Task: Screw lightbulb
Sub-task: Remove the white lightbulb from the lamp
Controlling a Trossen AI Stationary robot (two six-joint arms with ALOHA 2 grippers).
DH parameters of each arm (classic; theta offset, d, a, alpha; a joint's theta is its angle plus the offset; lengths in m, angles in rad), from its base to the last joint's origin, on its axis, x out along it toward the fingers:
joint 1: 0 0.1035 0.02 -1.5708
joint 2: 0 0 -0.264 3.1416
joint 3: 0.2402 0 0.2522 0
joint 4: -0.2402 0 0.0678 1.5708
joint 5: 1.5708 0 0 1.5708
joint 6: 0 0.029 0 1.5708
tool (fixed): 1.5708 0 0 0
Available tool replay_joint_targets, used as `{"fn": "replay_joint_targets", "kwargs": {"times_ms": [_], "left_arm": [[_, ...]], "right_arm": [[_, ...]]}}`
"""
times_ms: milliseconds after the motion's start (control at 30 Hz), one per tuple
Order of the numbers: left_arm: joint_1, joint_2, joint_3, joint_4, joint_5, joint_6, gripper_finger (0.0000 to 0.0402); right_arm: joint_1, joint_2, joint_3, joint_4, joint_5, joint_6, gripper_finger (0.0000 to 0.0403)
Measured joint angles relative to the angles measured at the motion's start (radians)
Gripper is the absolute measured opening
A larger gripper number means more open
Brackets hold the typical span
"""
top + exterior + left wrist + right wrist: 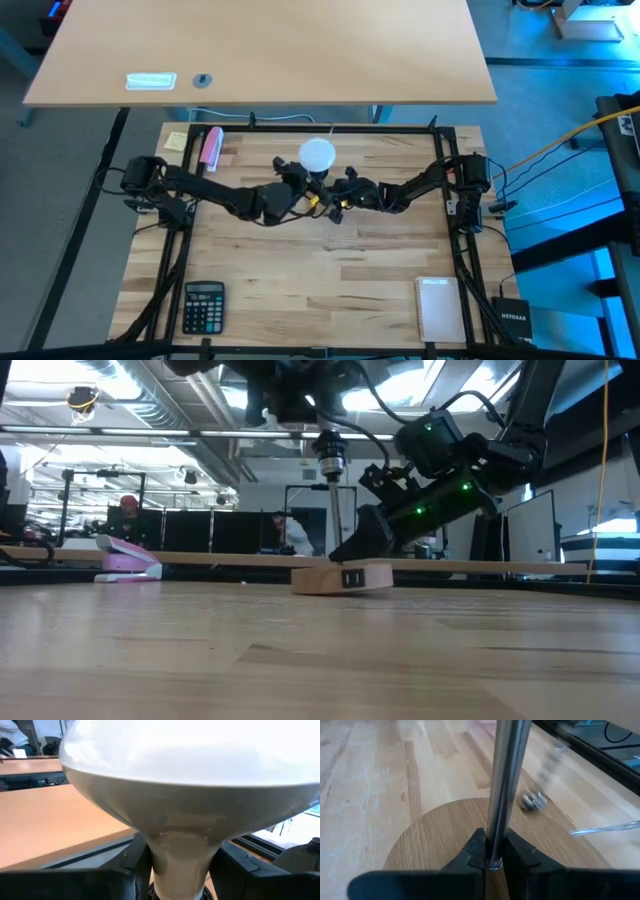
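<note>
The lightbulb point(318, 155), a white globe, stands atop a lamp at the table's far middle. Its neck point(180, 855) sits between the fingers of my left gripper point(180, 880), which reaches in level from the left. The lamp has a round wooden base point(342, 577) on the table and an upright metal rod point(335, 510) with a silvery socket point(330, 457) at its top. My right gripper point(492, 854) comes from the right, slanting down, and is shut on the rod low down, just above the base point(440, 835). My left gripper holds the lightbulb by its narrow neck point(172, 870), below the globe, one finger point(125, 872) on either side. The fingers come in level from the table's left. The bulb stands upright, globe up, above the fingers. My right gripper pinches the lamp's metal rod point(496, 837) between its two fingers, close above the wooden base. It comes from the table's right, slanting down, fingers across the rod. The rod stands upright and the base rests on the table.
A calculator point(204, 305) lies at the near left and a white notepad point(437, 308) at the near right. A pink object point(211, 148) and a yellow note point(176, 140) lie at the far left. A second table point(260, 50) stands beyond; people show in the room behind.
</note>
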Motion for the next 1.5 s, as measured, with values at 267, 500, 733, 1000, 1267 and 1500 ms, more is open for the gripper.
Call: {"fn": "replay_joint_targets", "kwargs": {"times_ms": [267,500,733,1000,1267,1500], "left_arm": [[-0.026,-0.01,0.018,0.037,-0.006,0.11,0.0144],[-0.019,-0.022,0.029,-0.108,0.026,0.0,0.0159],[-0.004,-0.023,0.029,-0.135,0.11,-0.003,0.0161],[0.002,-0.023,0.029,-0.154,0.111,0.005,0.0216],[-0.041,-0.069,0.028,-0.223,0.11,0.019,0.025],[-0.089,-0.168,0.028,-0.437,0.112,-0.131,0.0253]], "right_arm": [[0.0,-0.002,0.0,0.01,-0.011,0.0,0.0037],[0.0,0.002,-0.004,0.0,-0.046,0.014,0.0095],[-0.001,0.001,-0.005,-0.003,-0.047,0.014,0.0212],[0.0,0.002,-0.005,-0.005,-0.055,0.013,0.0228],[0.0,0.002,-0.005,-0.005,-0.055,0.012,0.0225],[0.0,0.002,-0.004,-0.007,-0.067,0.002,0.0225]]}}
